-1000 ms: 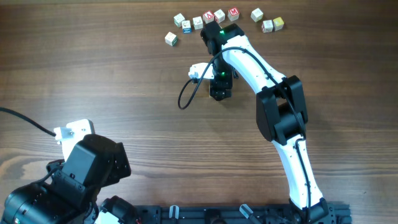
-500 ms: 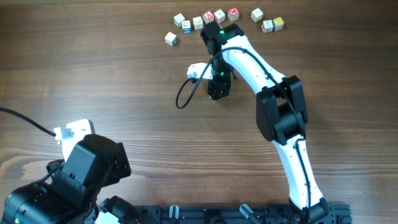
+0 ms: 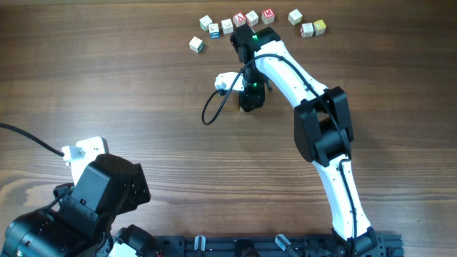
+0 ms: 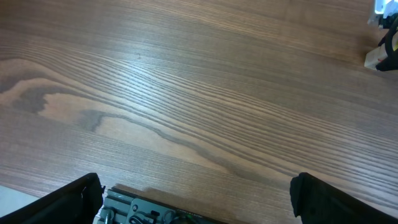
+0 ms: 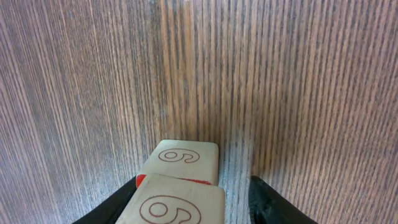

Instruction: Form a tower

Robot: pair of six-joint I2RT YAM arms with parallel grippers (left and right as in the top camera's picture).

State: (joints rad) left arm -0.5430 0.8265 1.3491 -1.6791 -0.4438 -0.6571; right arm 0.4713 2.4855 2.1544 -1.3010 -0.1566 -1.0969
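The tower (image 5: 186,163) shows in the right wrist view as two cream letter cubes, one on the other, each marked with a brown-outlined numeral. The top cube (image 5: 177,202) sits slightly askew on the lower one. My right gripper (image 5: 196,190) straddles this stack, its left finger against the cubes and its right finger (image 5: 267,199) a small gap away. In the overhead view the right gripper (image 3: 249,101) points down and hides the stack. My left gripper (image 4: 196,183) is wide open over bare wood at the near left, holding nothing.
Several loose letter cubes lie in a row at the far edge, from one (image 3: 196,44) on the left to one (image 3: 319,26) on the right, just behind the right arm's wrist. A black cable (image 3: 211,107) loops left of the right gripper.
The right gripper has barely moved over the stack. The left arm has not moved.
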